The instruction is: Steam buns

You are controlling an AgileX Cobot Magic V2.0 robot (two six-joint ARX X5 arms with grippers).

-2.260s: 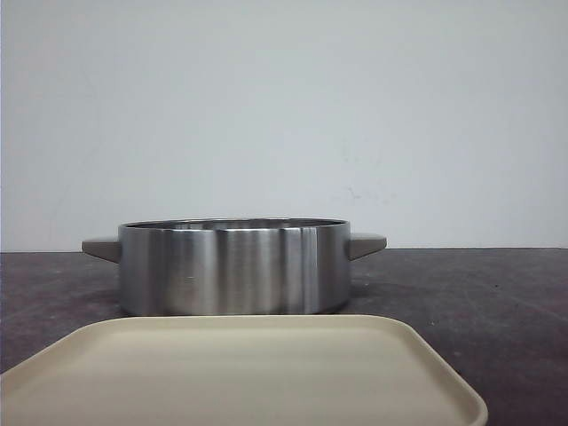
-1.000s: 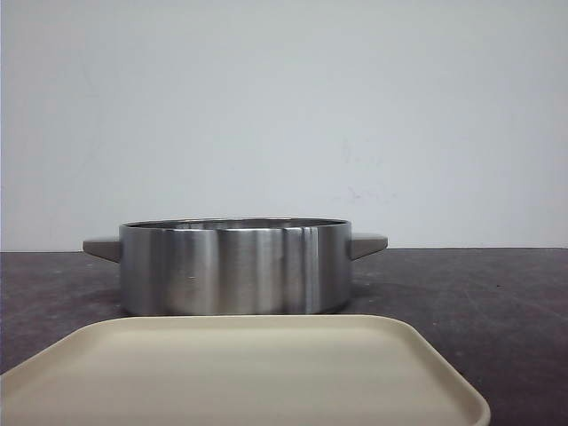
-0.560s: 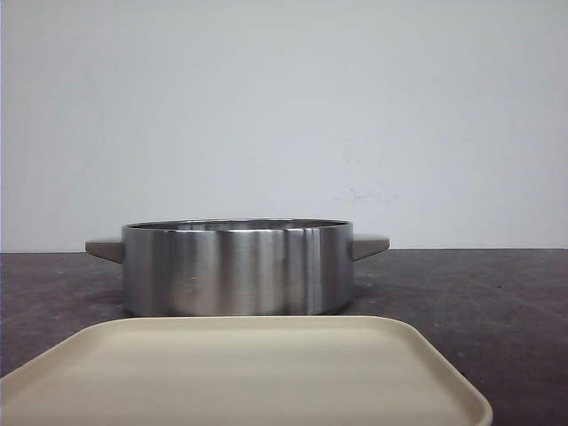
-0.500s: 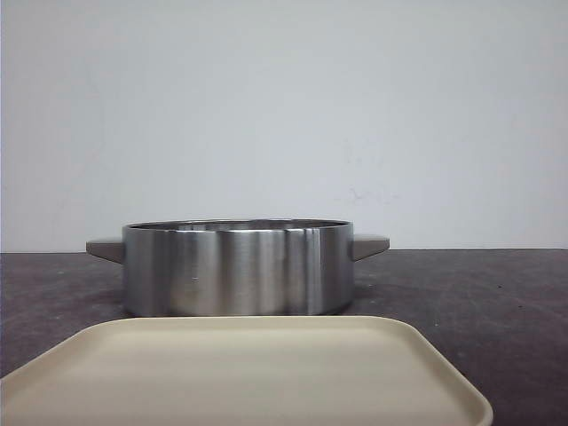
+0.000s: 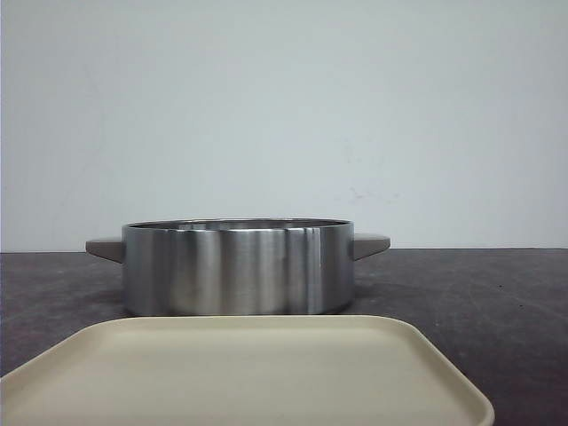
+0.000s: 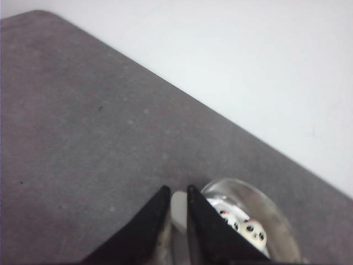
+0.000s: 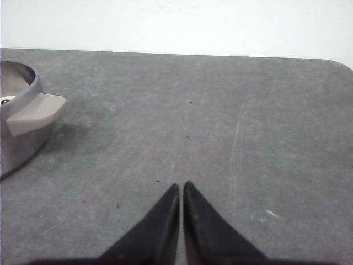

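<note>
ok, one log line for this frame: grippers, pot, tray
left gripper: shut, empty, beside pot | right gripper: shut, empty, above bare table | steel pot: panda buns inside | beige tray: empty

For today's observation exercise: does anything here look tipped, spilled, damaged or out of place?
Nothing stands out. The steel pot sits upright on the dark table, the beige tray lies flat in front of it, and buns with panda faces show inside the pot.
</note>
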